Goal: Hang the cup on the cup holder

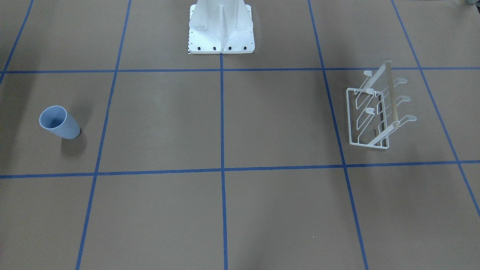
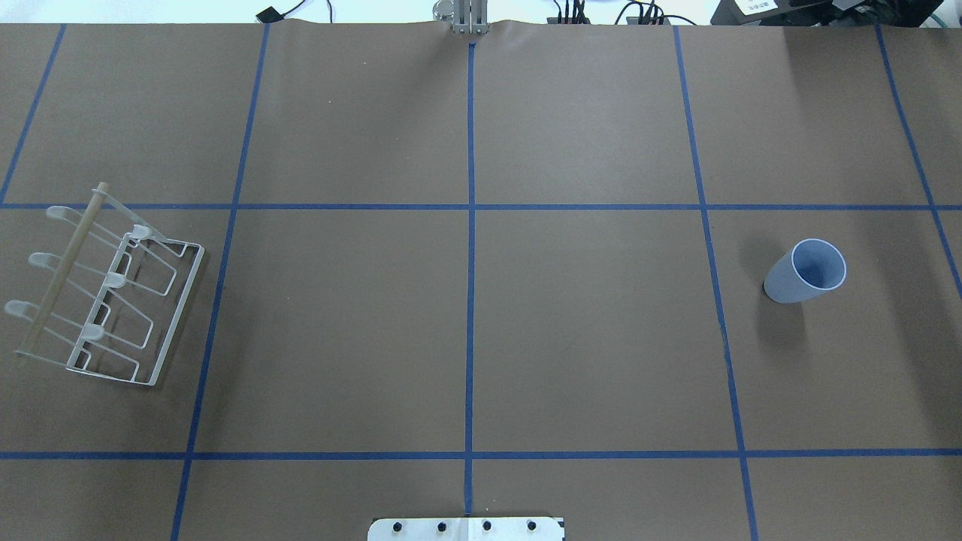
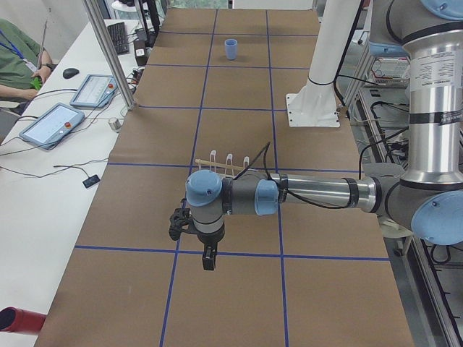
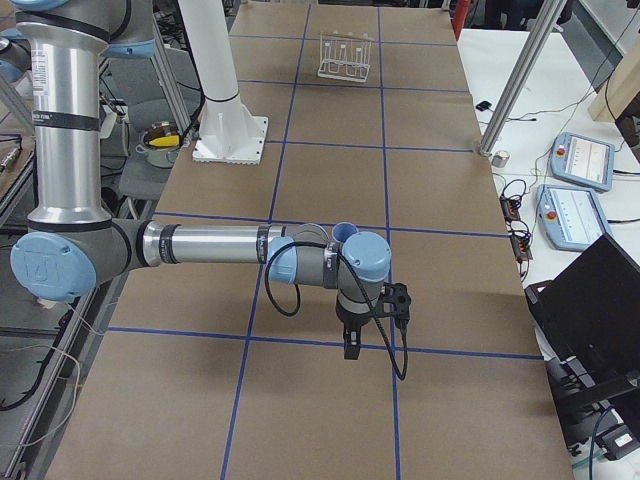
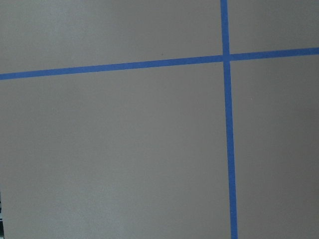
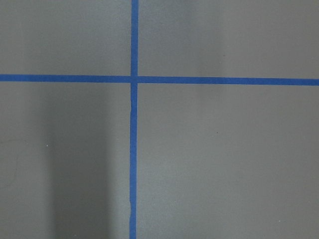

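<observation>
Nearest me, the white robot base is bolted to the brown table. Both my arms reach out well above the table ends. My left claw and my right claw point down at the blue tape grid. Only the side cameras catch them, so I cannot tell how far either is parted, but both hold nothing. Farther out on my right, the pale blue cup stands rim up, inward of my right claw. On my left stands the cup holder, inward of my left claw, with its wooden rod on top.
</observation>
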Robot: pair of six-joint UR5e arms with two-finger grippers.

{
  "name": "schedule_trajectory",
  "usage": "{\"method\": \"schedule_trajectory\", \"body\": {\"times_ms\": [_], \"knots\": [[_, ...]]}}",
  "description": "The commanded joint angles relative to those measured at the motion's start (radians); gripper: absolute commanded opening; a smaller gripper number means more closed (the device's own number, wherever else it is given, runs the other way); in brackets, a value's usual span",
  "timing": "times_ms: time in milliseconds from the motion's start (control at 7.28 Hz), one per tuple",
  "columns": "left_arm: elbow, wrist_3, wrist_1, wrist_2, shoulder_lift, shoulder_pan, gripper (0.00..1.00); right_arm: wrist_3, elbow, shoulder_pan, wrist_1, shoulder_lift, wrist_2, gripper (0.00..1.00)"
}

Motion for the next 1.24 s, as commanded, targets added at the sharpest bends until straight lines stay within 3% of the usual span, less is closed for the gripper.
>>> {"method": "schedule_trajectory", "body": {"times_ms": [0,1099], "knots": [[-0.002,0.001,0.000,0.000,0.000,0.000,0.99,0.001,0.000,-0.003,0.016,0.000,-0.017,1.00],[-0.031,-0.002,0.000,0.003,-0.017,0.006,0.99,0.010,0.048,-0.037,0.022,0.033,-0.020,1.00]]}}
